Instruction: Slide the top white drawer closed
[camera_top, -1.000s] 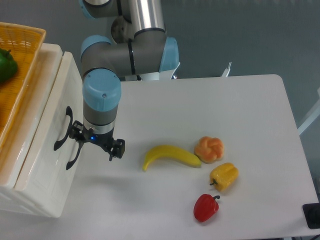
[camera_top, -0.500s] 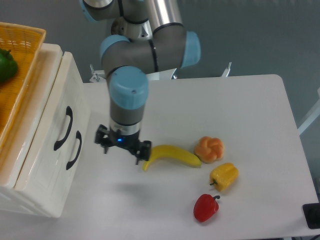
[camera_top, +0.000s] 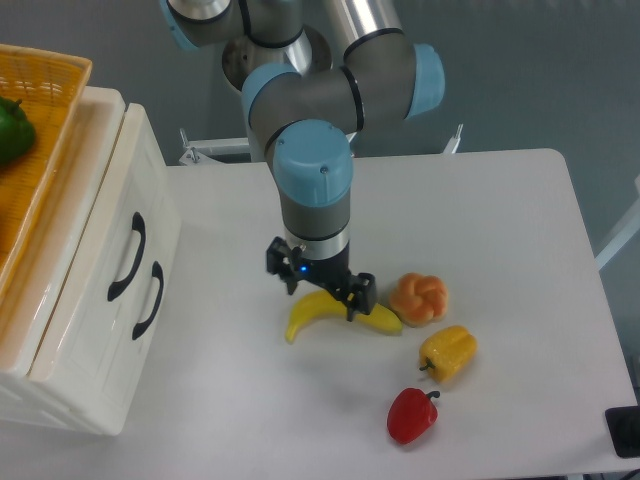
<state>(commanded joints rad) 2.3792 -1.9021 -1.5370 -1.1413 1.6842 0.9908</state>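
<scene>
End effector (camera_top: 320, 285) hovers over banana (camera_top: 340, 312), well apart from top white drawer (camera_top: 105, 250)

Drawer unit (camera_top: 90, 300) left; banana (camera_top: 340, 312) and peppers (camera_top: 447, 352) right.

One fixed camera looks steeply down, probably from the table's (camera_top: 500, 200) front.

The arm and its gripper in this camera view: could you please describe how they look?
The arm is built of silver-grey cylindrical tubes joined by rounded housings with light-blue caps. The wrist is a grey cylinder under a blue dome. Below it sits a small black two-finger gripper with a tiny blue light glowing on its body. No loose cables or readable markings are visible.
</scene>
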